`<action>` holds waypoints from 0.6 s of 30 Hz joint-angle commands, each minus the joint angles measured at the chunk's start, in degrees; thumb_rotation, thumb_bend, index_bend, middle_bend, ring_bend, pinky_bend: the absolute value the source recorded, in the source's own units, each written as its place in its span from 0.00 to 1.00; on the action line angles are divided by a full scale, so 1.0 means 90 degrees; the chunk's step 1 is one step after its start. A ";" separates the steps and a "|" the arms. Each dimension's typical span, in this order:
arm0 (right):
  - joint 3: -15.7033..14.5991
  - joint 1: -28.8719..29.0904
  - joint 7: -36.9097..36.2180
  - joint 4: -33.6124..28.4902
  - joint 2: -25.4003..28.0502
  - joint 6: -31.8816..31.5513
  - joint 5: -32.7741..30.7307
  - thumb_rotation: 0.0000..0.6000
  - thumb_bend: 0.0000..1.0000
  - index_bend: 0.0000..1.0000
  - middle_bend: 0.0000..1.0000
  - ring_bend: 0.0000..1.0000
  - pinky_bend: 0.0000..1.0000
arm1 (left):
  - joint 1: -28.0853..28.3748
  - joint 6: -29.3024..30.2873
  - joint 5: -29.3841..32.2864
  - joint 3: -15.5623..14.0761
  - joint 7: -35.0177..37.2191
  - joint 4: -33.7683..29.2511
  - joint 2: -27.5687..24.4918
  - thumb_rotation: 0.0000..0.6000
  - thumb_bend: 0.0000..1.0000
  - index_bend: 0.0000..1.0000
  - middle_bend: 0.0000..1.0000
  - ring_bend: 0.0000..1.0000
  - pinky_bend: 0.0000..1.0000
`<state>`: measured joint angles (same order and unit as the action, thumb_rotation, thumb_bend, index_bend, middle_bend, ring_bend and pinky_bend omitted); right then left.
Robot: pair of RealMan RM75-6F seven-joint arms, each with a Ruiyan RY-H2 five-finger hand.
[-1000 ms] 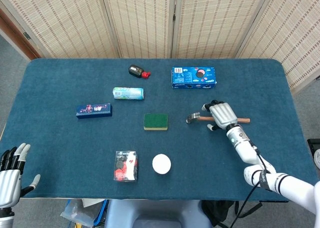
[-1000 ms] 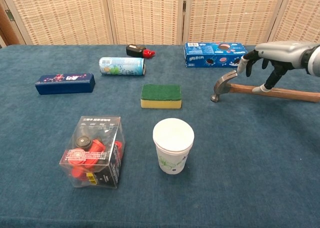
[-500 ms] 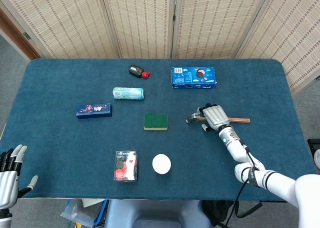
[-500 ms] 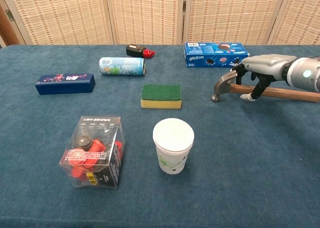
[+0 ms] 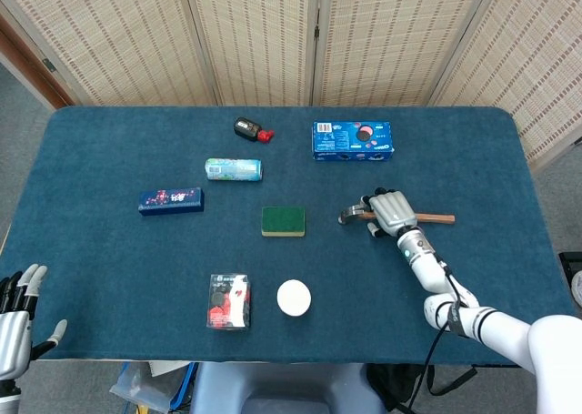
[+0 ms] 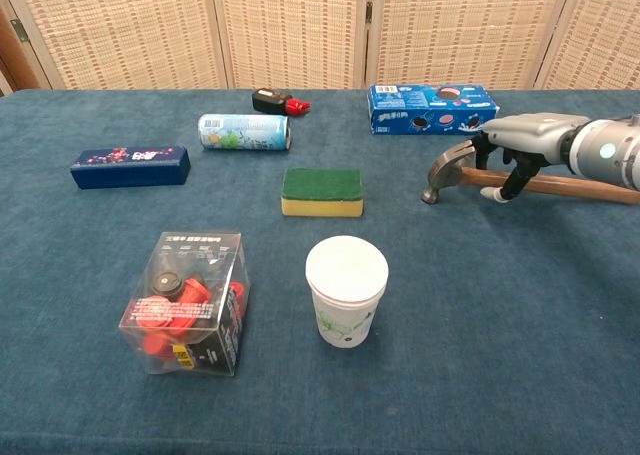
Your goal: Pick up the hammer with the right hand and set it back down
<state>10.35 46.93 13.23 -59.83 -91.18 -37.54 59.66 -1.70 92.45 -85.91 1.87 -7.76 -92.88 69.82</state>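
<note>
The hammer [image 5: 435, 218] [image 6: 570, 184], with a steel head [image 6: 447, 166] and a wooden handle, lies flat on the blue table, right of centre. My right hand [image 5: 389, 212] [image 6: 520, 140] arches over the handle just behind the head. Its fingers come down on the far side and its thumb [image 6: 505, 190] on the near side, still spread wider than the handle. The hammer rests on the cloth. My left hand [image 5: 18, 318] hovers at the table's near left corner, fingers apart and holding nothing.
A green sponge [image 5: 283, 221] lies left of the hammer head and a blue cookie box [image 5: 352, 140] lies behind it. A white paper cup [image 6: 346, 288], a clear box of red parts [image 6: 190, 300], a can [image 5: 234, 169], a dark blue box [image 5: 170, 200] and a small black-and-red item [image 5: 251, 129] are spread further left.
My right hand has come down and slid left along the handle toward the head, settling low over it. My left hand has barely moved.
</note>
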 commanded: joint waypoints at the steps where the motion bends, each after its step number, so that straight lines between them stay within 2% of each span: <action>1: -0.0004 0.0007 -0.0013 0.0026 -0.0011 0.0004 -0.0013 1.00 0.38 0.33 0.41 0.16 0.24 | -0.0003 -0.0001 0.0002 0.0004 0.0016 0.0010 0.0005 1.00 0.26 0.00 0.00 0.00 0.00; 18: -0.0060 -0.0004 -0.0031 0.0043 -0.0003 -0.0027 -0.0034 1.00 0.42 0.40 0.46 0.18 0.24 | -0.0027 -0.0003 0.0014 0.0018 0.0055 0.0061 0.0028 1.00 0.26 0.00 0.00 0.00 0.00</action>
<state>9.82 46.88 12.94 -59.45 -91.19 -37.79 59.36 -1.94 92.43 -85.78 2.03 -7.26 -92.32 70.07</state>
